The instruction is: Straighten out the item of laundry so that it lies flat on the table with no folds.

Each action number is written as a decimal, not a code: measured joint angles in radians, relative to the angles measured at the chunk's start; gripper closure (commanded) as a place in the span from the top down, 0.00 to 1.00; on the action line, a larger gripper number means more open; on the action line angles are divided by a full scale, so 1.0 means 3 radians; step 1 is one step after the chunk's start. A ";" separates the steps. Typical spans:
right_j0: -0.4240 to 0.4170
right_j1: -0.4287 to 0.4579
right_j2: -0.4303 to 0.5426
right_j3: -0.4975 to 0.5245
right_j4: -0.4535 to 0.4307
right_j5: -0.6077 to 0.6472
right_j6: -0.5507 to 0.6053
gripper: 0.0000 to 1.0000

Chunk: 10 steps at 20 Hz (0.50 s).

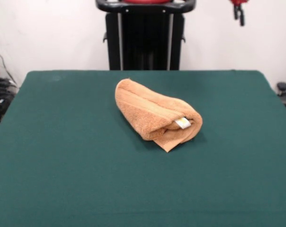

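The orange-tan towel [155, 116] lies rolled into a loose bundle near the middle of the green table [62, 165], its layers folded over one another. A small white tag with yellow print [183, 123] shows at its open end, where a corner pokes out underneath. Its long axis runs diagonally from far left to near right. The gripper [238, 12] hangs at the top edge, well away from the towel; I cannot tell how it is set.
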 measured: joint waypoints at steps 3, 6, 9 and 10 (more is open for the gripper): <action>0.0147 0.0088 -0.0315 0.0000 -0.0177 -0.0001 0.0031 1.00; 0.0288 0.0162 -0.0637 -0.0003 -0.0316 -0.0001 0.0062 1.00; 0.0382 0.0192 -0.0869 -0.0005 -0.0389 -0.0001 0.0083 1.00; 0.0423 0.0194 -0.0956 -0.0006 -0.0408 0.0000 0.0089 1.00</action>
